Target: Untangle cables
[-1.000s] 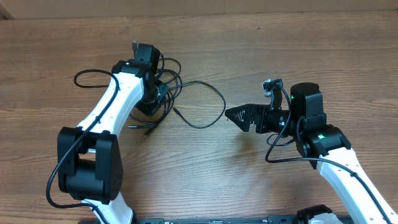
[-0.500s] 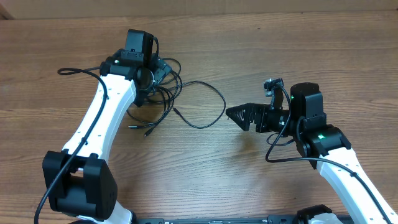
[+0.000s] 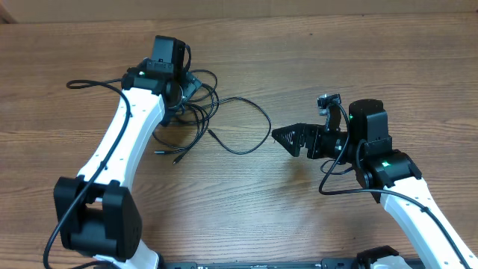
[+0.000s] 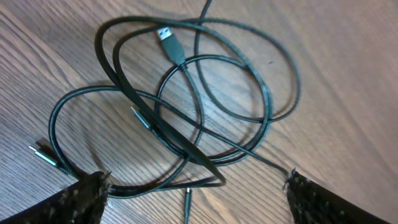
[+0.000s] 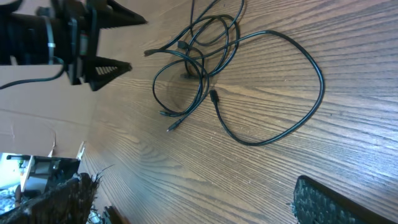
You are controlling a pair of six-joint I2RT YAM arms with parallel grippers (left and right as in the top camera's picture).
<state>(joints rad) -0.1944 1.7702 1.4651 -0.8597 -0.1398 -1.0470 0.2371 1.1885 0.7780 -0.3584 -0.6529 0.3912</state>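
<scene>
The cables (image 3: pixel 200 104) are thin black cords tangled in overlapping loops on the wooden table at the back left. One long loop (image 3: pixel 267 127) trails toward the centre. My left gripper (image 3: pixel 181 99) hovers over the tangle, open and holding nothing. In the left wrist view the cables (image 4: pixel 186 148) and a USB plug (image 4: pixel 169 38) lie flat, with my gripper (image 4: pixel 199 202) spread wide above them. My right gripper (image 3: pixel 287 138) is open at mid-table, right of the long loop. The right wrist view shows the cables (image 5: pixel 200 62) far ahead of that gripper (image 5: pixel 196 202).
Small plug ends (image 3: pixel 176 158) lie on the table just in front of the tangle. The left arm's own thicker cable (image 3: pixel 89 84) arcs out to the far left. The table's far edge (image 3: pixel 299 16) runs along the top.
My left gripper was shut low on the tangle a second ago. It has opened, let go and lifted toward the far side. The right arm has not moved.
</scene>
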